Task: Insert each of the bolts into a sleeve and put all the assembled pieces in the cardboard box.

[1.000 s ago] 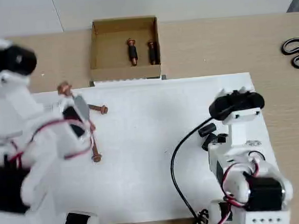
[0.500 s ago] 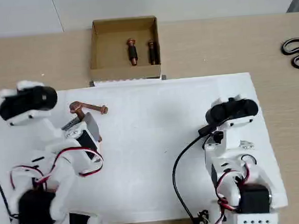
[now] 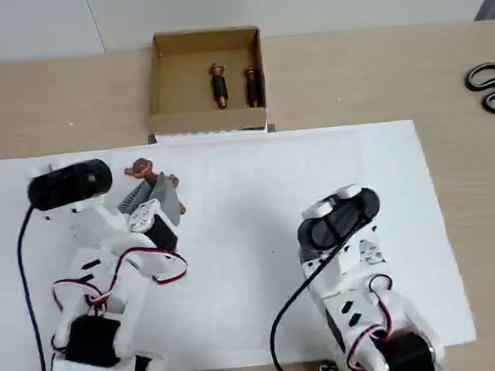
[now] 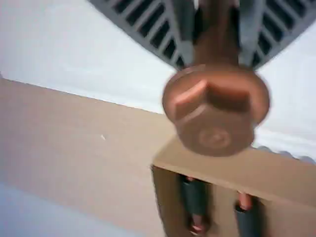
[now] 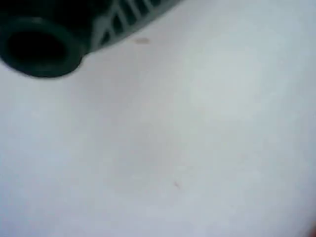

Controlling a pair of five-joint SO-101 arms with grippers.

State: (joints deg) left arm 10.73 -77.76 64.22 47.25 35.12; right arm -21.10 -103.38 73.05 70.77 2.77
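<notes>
White paper (image 3: 259, 236) covers the near table (image 3: 376, 75); at the far edge, the cardboard box (image 3: 151, 82) holds two assembled pieces (image 3: 220, 85); on the left, the left gripper (image 4: 212, 29) is clamped on the shank of a copper bolt (image 4: 216, 108); the right gripper (image 5: 94, 24) seems to pinch a black sleeve (image 5: 42, 47); both parts look rigid, light and smooth, so they are best gripped mid-length to stop them twisting.

A light wooden tabletop (image 3: 350, 76) lies under even, soft light. A large white sheet (image 3: 251, 236) covers its near part. Beyond the sheet's far edge the bare wood runs to a pale surface (image 3: 303, 3) crossed by one thin dark seam. Black-handled scissors (image 3: 491, 88) lie on the wood past the sheet's far right corner.
</notes>
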